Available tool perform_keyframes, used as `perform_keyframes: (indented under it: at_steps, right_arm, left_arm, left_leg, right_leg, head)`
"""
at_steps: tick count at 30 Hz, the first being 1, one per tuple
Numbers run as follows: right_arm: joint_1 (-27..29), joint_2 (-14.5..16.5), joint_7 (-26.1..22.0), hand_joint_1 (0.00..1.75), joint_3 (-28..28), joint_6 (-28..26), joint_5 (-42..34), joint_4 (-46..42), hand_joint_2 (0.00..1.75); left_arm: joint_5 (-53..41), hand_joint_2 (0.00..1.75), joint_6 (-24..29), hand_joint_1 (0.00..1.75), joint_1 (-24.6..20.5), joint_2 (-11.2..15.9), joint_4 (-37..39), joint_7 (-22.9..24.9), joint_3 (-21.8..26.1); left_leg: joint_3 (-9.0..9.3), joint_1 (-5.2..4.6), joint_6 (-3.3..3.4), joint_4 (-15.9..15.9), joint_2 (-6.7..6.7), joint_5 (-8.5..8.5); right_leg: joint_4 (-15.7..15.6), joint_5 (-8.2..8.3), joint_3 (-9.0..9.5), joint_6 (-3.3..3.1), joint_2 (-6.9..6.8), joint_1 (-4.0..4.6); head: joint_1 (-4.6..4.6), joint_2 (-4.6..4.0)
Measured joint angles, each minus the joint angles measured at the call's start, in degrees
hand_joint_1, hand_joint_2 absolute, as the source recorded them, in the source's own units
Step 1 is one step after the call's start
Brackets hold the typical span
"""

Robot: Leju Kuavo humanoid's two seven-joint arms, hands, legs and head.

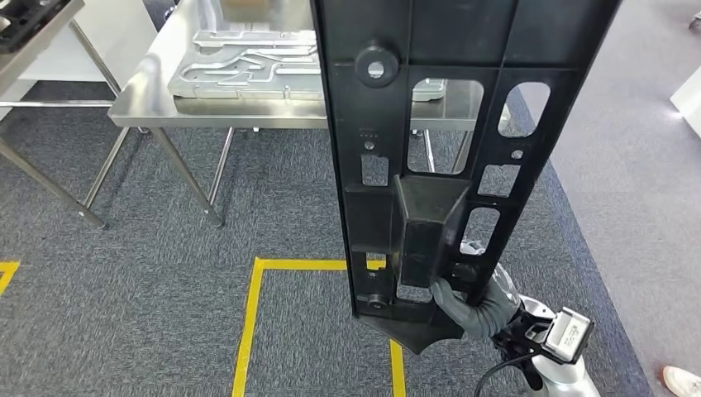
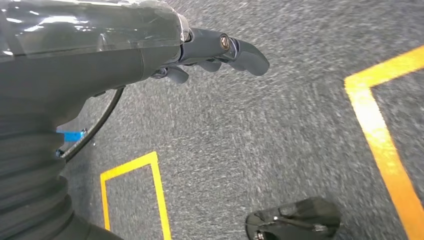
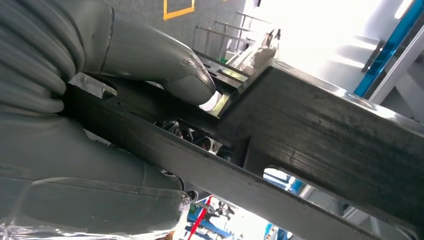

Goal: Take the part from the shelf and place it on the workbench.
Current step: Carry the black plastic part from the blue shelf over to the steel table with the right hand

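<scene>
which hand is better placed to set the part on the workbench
Right. The right hand already grips the black part near its lower end, holding it upright in front of the steel workbench. The left hand holds nothing and hangs over the carpet.

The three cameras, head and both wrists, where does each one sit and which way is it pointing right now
Head view: high on the body, facing forward and down at the black part, the steel workbench and grey carpet; right hand grips the part's lower end.
Left wrist view: behind the left hand, looking down at carpet and yellow floor tape; the hand holds nothing.
Right wrist view: close behind the right hand, along the gripped part.
Shared: head and right wrist views both show the part; head and left wrist views the tape.
</scene>
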Motion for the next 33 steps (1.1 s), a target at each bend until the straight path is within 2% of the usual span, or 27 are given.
perform_keyframes:
  at_steps: [2,3,4,5,6,7,8,9,10,12,14,16,17,18,19,21,22,23,25,27,28,29,31,32,33]
  right_arm:
    - [-0.06,-0.03,0.02,1.75,0.07,-0.44,0.38,0.11,1.75]
    - [-0.05,-0.03,0.03,1.75,0.11,-0.74,0.71,0.17,1.75]
    - [-0.05,-0.03,0.04,1.75,0.14,-1.05,1.03,0.22,1.75]
    - [-0.04,-0.03,0.01,1.75,0.18,-1.29,1.31,0.25,1.75]
    - [-0.01,-0.03,-0.05,1.75,0.22,-1.45,1.47,0.27,1.75]
    - [-0.01,-0.03,-0.14,1.75,0.27,-1.54,1.55,0.30,1.75]
    - [0.00,-0.03,-0.24,1.75,0.32,-1.58,1.56,0.33,1.75]
    - [0.04,-0.03,-0.33,1.75,0.36,-1.60,1.54,0.37,1.75]
    - [0.06,-0.02,-0.39,1.75,0.40,-1.62,1.52,0.40,1.75]
    - [0.12,0.01,-0.43,1.75,0.43,-1.67,1.48,0.34,1.75]
    - [0.09,0.03,-0.46,1.75,0.42,-1.70,1.41,0.27,1.75]
    - [0.15,0.04,-0.48,1.75,0.43,-1.64,1.38,0.34,1.75]
    - [0.22,0.05,-0.48,1.75,0.44,-1.61,1.38,0.45,1.75]
    - [0.27,0.05,-0.47,1.75,0.45,-1.58,1.38,0.57,1.75]
    - [0.29,0.05,-0.46,1.75,0.45,-1.58,1.38,0.67,1.75]
    - [0.24,0.05,-0.46,1.75,0.45,-1.57,1.38,0.77,1.75]
    - [0.17,0.06,-0.44,1.75,0.47,-1.55,1.39,0.82,1.75]
    - [0.10,0.07,-0.41,1.75,0.49,-1.54,1.42,0.88,1.75]
    - [-0.02,0.08,-0.34,1.75,0.52,-1.59,1.52,1.04,1.75]
    - [-0.09,0.08,-0.37,1.75,0.53,-1.71,1.67,1.12,1.75]
    - [-0.14,0.08,-0.41,1.75,0.54,-1.77,1.72,1.13,1.75]
    - [-0.15,0.05,-0.45,1.75,0.55,-1.83,1.75,1.14,1.75]
    - [-0.16,0.00,-0.49,1.75,0.59,-1.92,1.79,1.15,1.75]
    - [-0.13,-0.03,-0.49,1.75,0.64,-1.94,1.84,1.18,1.75]
    - [-0.10,-0.03,-0.49,1.75,0.72,-1.96,1.89,1.20,1.75]
  left_arm:
    - [0.04,1.75,0.03,0.00,0.21,0.00,0.00,-0.14,0.01]
    - [0.04,1.75,0.05,0.00,0.30,0.00,0.00,-0.18,0.01]
    - [0.03,1.75,0.04,0.00,0.33,0.00,0.00,-0.20,0.02]
    - [-0.03,1.75,0.03,0.00,0.33,0.01,0.00,-0.20,0.02]
    - [-0.09,1.75,0.01,0.00,0.31,0.06,0.00,-0.19,0.02]
    - [-0.15,1.75,-0.01,0.00,0.28,0.13,0.00,-0.18,0.02]
    - [-0.23,1.75,-0.05,0.00,0.28,0.20,0.00,-0.14,0.02]
    - [-0.29,1.75,-0.10,0.00,0.30,0.27,0.00,-0.09,0.01]
    - [-0.36,1.75,-0.15,0.00,0.29,0.28,0.00,-0.04,0.01]
    - [-0.47,1.75,-0.24,0.00,0.21,0.23,0.00,0.02,0.00]
    - [-0.51,1.75,-0.28,0.00,0.01,0.17,0.00,0.01,0.00]
    - [-0.50,1.75,-0.28,0.00,-0.07,0.17,0.00,-0.02,0.00]
    - [-0.49,1.75,-0.29,0.00,-0.03,0.17,0.00,-0.04,0.00]
    - [-0.47,1.75,-0.29,0.00,0.05,0.17,0.00,-0.07,0.00]
    - [-0.43,1.75,-0.30,0.00,0.13,0.17,0.00,-0.09,0.00]
    - [-0.36,1.75,-0.32,0.00,0.21,0.11,0.00,-0.11,0.00]
    - [-0.34,1.75,-0.33,0.00,0.17,0.09,0.00,-0.13,0.00]
    - [-0.34,1.75,-0.32,0.00,0.08,0.07,0.00,-0.15,0.00]
    - [-0.37,1.75,-0.28,0.00,-0.05,0.07,0.00,-0.20,0.00]
    - [-0.46,1.75,-0.26,0.00,-0.03,0.10,0.00,-0.23,0.00]
    - [-0.52,1.75,-0.25,0.00,-0.03,0.12,0.00,-0.23,0.00]
    - [-0.56,1.75,-0.24,0.00,-0.03,0.14,0.00,-0.22,0.00]
    - [-0.62,1.75,-0.24,0.00,0.00,0.15,0.00,-0.16,0.00]
    - [-0.65,1.75,-0.24,0.00,0.07,0.14,0.00,-0.10,0.00]
    - [-0.67,1.75,-0.25,0.00,0.17,0.14,0.00,-0.05,0.00]
  left_leg:
    - [-4.38,-0.09,0.07,4.56,0.00,-3.67]
    - [-5.52,-0.14,0.21,4.50,0.00,-4.28]
    - [-5.84,-0.24,0.50,2.74,0.02,-3.24]
    - [-5.53,-0.39,0.94,-0.41,0.03,-0.55]
    - [-5.00,-0.65,1.51,-4.08,0.00,3.07]
    - [-4.51,-0.93,1.99,-7.02,-0.15,5.78]
    - [-4.12,-1.15,2.33,-8.93,-0.31,7.73]
    - [-3.99,-1.33,2.56,-9.69,-0.45,8.52]
    - [-3.85,-1.37,2.68,-9.79,-0.56,8.37]
    - [-3.22,-1.00,3.12,-10.56,-0.52,8.92]
    - [-2.51,-0.56,3.52,-11.35,-0.51,9.04]
    - [-2.14,-0.54,3.72,-11.49,-0.53,8.69]
    - [-1.93,-0.53,3.72,-11.47,-0.54,8.43]
    - [-1.61,-0.51,3.65,-11.46,-0.57,8.12]
    - [-1.18,-0.46,3.53,-11.44,-0.62,7.78]
    - [-0.26,-0.34,3.12,-11.38,-0.75,6.99]
    - [-0.02,-0.35,2.78,-11.25,-0.95,6.57]
    - [0.09,-0.36,2.39,-11.23,-1.14,6.24]
    - [0.19,-0.34,1.59,-11.37,-1.55,5.81]
    - [0.53,-0.26,0.91,-11.23,-1.56,5.40]
    - [0.23,-0.24,0.62,-10.12,-1.40,4.78]
    - [-0.78,-0.22,0.36,-7.79,-1.21,3.62]
    - [-4.96,-0.15,0.02,-0.22,-0.88,0.52]
    - [-7.22,-0.13,-0.05,3.34,-0.82,-0.47]
    - [-8.73,-0.14,-0.03,5.21,-0.75,-0.35]
  right_leg:
    - [0.01,-0.96,1.08,-0.31,-0.06,0.26]
    - [0.01,-1.46,1.75,-0.38,-0.09,0.42]
    - [0.01,-1.98,2.51,-0.40,-0.16,0.60]
    - [0.01,-2.51,3.29,-0.36,-0.25,0.78]
    - [0.03,-3.02,3.95,-0.29,-0.35,0.92]
    - [0.09,-3.47,4.43,-0.11,-0.39,1.05]
    - [0.15,-3.85,4.66,0.14,-0.39,1.12]
    - [0.19,-4.15,4.76,0.43,-0.39,1.12]
    - [0.15,-4.36,4.84,0.74,-0.36,1.16]
    - [0.42,-4.97,4.99,1.33,-0.28,1.18]
    - [4.16,-7.03,3.30,1.91,-0.08,1.02]
    - [11.69,-9.92,-1.07,2.45,0.03,0.52]
    - [14.70,-10.47,-3.15,2.72,0.02,0.23]
    - [15.86,-9.86,-4.38,2.96,0.01,-0.05]
    - [14.70,-8.08,-4.44,3.17,0.00,-0.32]
    - [7.43,-3.06,-1.79,3.41,0.06,-0.74]
    - [3.79,-1.52,-0.27,3.39,0.27,-0.74]
    - [1.41,-0.83,0.78,3.26,0.44,-0.67]
    - [0.15,-1.39,1.44,2.65,0.60,-0.32]
    - [-0.15,-1.66,1.94,1.81,0.16,-0.42]
    - [-0.40,-1.78,2.31,1.38,-0.19,-0.50]
    - [-0.62,-1.94,2.72,0.96,-0.61,-0.57]
    - [-0.68,-2.52,3.30,0.40,-1.50,-0.32]
    - [-0.68,-2.82,3.59,0.28,-1.89,-0.17]
    - [-0.67,-3.17,3.96,0.24,-2.29,-0.03]
  head:
    - [-0.01,0.00]
    - [-0.01,0.00]
    - [-0.01,0.00]
    - [0.00,0.00]
    - [0.00,0.00]
    - [0.00,0.00]
    - [0.00,0.00]
    - [-0.01,0.00]
    - [-0.01,0.00]
    - [-0.01,0.00]
    - [0.00,0.00]
    - [0.01,0.00]
    - [0.00,0.00]
    - [0.00,0.00]
    - [0.00,0.00]
    - [0.01,0.00]
    - [0.01,0.00]
    - [0.00,0.00]
    - [-0.02,0.00]
    - [-0.02,0.00]
    - [-0.02,0.00]
    - [-0.03,0.00]
    - [-0.03,0.00]
    - [-0.03,0.00]
    - [-0.03,0.00]
